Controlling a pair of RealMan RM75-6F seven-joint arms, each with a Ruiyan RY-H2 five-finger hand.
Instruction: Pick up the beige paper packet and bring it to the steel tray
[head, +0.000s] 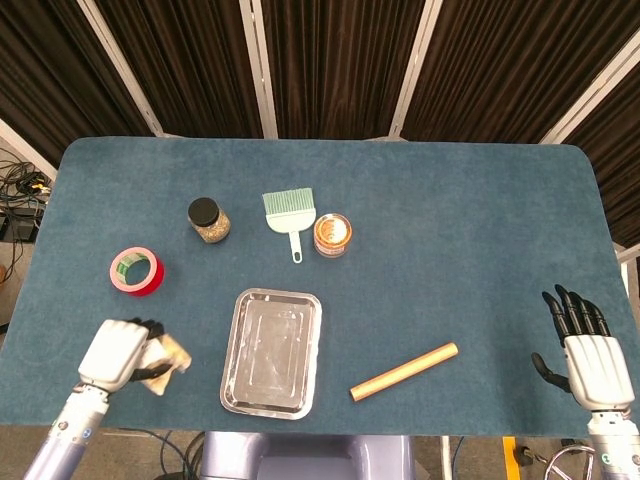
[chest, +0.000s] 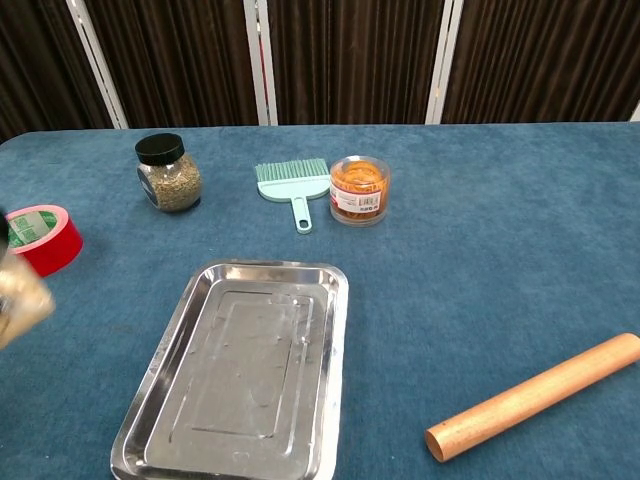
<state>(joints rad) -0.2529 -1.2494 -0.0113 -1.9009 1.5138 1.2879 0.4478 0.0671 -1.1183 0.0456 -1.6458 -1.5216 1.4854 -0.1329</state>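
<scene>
The beige paper packet is crumpled in my left hand, which grips it near the table's front left edge. In the chest view the packet shows blurred at the far left edge, off the cloth. The steel tray lies to the right of that hand, shiny and with nothing in it; the chest view shows the tray at lower centre. My right hand hangs at the front right corner with its fingers spread, holding nothing.
A red tape roll sits behind my left hand. Further back stand a black-lidded jar, a green brush and an orange-filled container. A wooden rolling pin lies right of the tray.
</scene>
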